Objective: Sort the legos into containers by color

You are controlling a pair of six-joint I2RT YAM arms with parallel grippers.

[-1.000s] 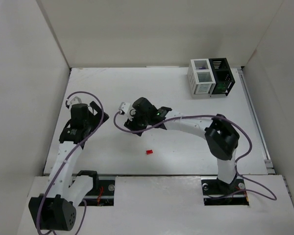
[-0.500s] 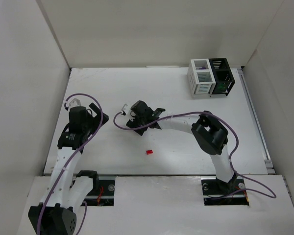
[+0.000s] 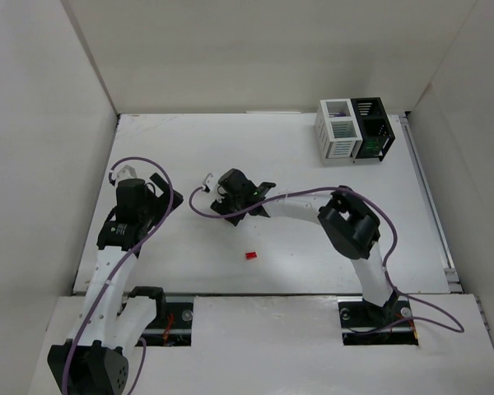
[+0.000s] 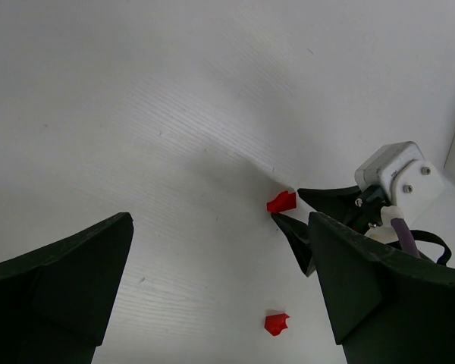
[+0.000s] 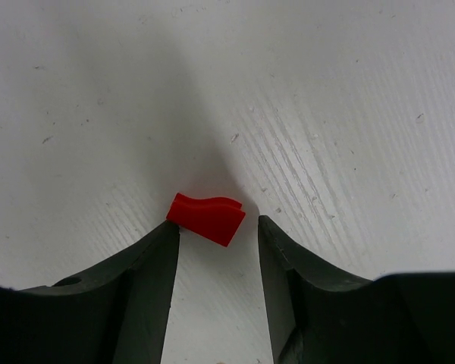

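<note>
A red lego (image 5: 207,217) lies on the table right at my right gripper's (image 5: 216,227) tips, touching the left tip. The jaws are open a little wider than it. In the left wrist view this lego (image 4: 282,202) sits at the right gripper's fingertips (image 4: 288,224). In the top view the right gripper (image 3: 229,209) hides it. A second red lego (image 3: 249,256) lies loose nearer the arms and also shows in the left wrist view (image 4: 275,324). My left gripper (image 4: 218,227) is open wide and empty, hovering at the left (image 3: 140,197). The white container (image 3: 337,132) and black container (image 3: 373,130) stand joined at the far right.
White walls enclose the table (image 3: 313,263) on the left, back and right. The right arm's elbow (image 3: 350,226) and its purple cable (image 3: 206,212) arch over the table's middle. A rail (image 3: 432,214) runs along the right edge.
The right arm has folded, its elbow swinging left, and its gripper has shifted slightly left over the red lego. The left gripper has shifted only slightly.
</note>
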